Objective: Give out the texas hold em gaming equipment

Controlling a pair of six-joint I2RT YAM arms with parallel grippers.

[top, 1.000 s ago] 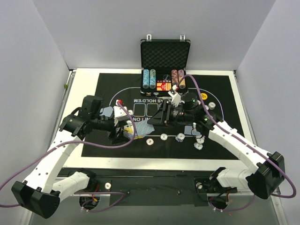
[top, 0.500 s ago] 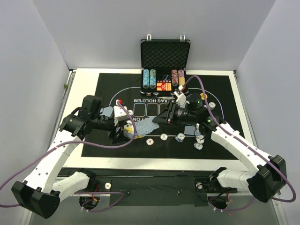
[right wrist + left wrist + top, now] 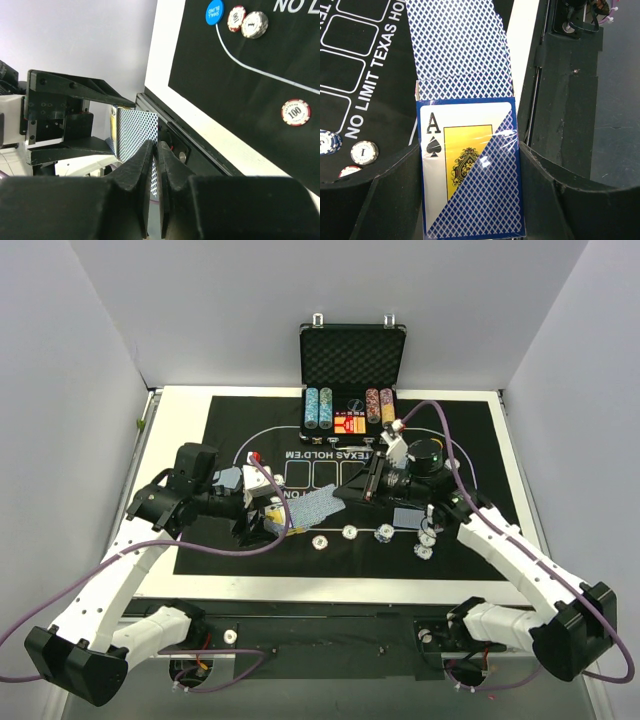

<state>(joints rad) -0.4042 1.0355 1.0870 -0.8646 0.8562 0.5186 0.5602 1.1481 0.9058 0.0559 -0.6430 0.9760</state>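
Blue-backed card (image 3: 312, 506), face hidden and far end cut off in the left wrist view, is projecting from the wrapped ace-of-spades deck (image 3: 470, 200) that the left gripper (image 3: 468, 155) is clamping, while the right gripper (image 3: 155, 150) is pinching its edge, jaws almost touching, near loose poker chips (image 3: 350, 532) lying on the mat (image 3: 230, 420).

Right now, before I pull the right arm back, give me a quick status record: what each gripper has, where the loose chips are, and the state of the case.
left gripper: shut on the card deck, ace of spades face showing
right gripper: shut on a single card, blue back up, sticking out past the deck's end
loose chips: scattered on the mat, near side, between the arms
blue button: on the mat beside two chips
case: open at the far edge, chip rows inside
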